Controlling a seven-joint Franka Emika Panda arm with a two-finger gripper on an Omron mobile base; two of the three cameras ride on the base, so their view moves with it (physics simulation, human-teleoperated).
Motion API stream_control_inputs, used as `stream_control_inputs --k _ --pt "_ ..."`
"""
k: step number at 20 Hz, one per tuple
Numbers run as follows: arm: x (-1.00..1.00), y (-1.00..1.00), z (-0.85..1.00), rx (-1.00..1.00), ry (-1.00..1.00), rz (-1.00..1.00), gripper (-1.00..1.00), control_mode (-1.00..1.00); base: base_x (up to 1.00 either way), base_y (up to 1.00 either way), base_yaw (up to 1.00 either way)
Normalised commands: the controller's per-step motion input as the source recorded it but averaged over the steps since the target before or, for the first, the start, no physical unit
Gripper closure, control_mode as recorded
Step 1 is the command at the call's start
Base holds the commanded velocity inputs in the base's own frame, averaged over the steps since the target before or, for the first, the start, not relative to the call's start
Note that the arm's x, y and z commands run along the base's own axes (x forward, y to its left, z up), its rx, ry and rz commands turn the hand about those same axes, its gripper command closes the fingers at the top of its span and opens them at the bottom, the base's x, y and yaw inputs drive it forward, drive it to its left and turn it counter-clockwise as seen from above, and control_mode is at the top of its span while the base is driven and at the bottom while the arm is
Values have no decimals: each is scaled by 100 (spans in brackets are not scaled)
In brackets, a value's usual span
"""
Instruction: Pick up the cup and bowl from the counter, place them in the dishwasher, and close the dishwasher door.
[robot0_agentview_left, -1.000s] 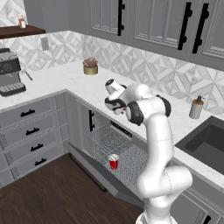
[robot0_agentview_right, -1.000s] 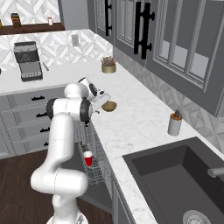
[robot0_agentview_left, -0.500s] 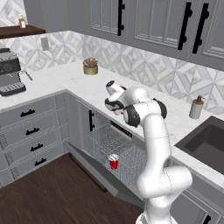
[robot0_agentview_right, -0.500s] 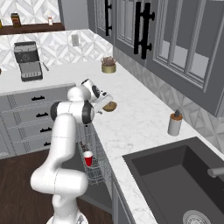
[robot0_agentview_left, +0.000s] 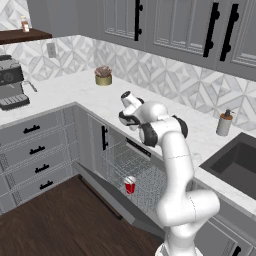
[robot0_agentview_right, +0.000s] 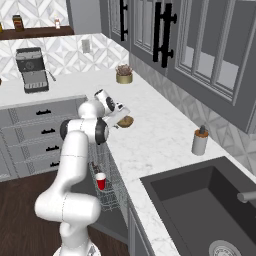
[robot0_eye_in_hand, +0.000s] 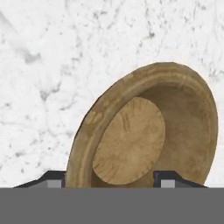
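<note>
Seen close in the hand view: the bowl (robot0_eye_in_hand: 144, 131), tan-brown, resting on the counter (robot0_eye_in_hand: 65, 65), with its lower rim cut off by the bottom of the view. Gripper (robot0_eye_in_hand: 111, 181) placed low over the bowl, with only the tops of the two dark fingertips (robot0_eye_in_hand: 54, 179) showing, one just outside the near rim, the other over the inside of the bowl. Jaws standing apart with part of the rim between them; cannot tell whether touching the wood or gripping it, since the contact is hidden. From the right base view, bowl (robot0_agentview_right: 126, 121) visible as a small brown shape just beside the gripper (robot0_agentview_right: 119, 116), near the front edge of the counter (robot0_agentview_right: 150, 135), partly covered by the hand. From the left base view, hand visible beside the arm's own wrist, bowl not possible to make out. Below, dishwasher door (robot0_agentview_left: 107, 195) folded down and open, wire rack (robot0_agentview_left: 120, 155) pulled out over it. Standing upright in the rack, the cup (robot0_agentview_left: 130, 185), red with white rim, also visible in the right base view (robot0_agentview_right: 101, 181) under the arm, its base hard to see through the wires.
</note>
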Motion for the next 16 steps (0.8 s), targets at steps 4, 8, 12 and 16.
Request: stream_control_inputs --k 4,8,12,16 --pt "-7 0 -16 2 -1 0 100 -100 0 0 0" --pt "-78 13 1 3 -9 0 100 -100 0 0 0" --pt "-100 39 20 5 -10 0 100 -100 0 0 0" --pt "-100 58 3 4 -2 0 100 -100 0 0 0"
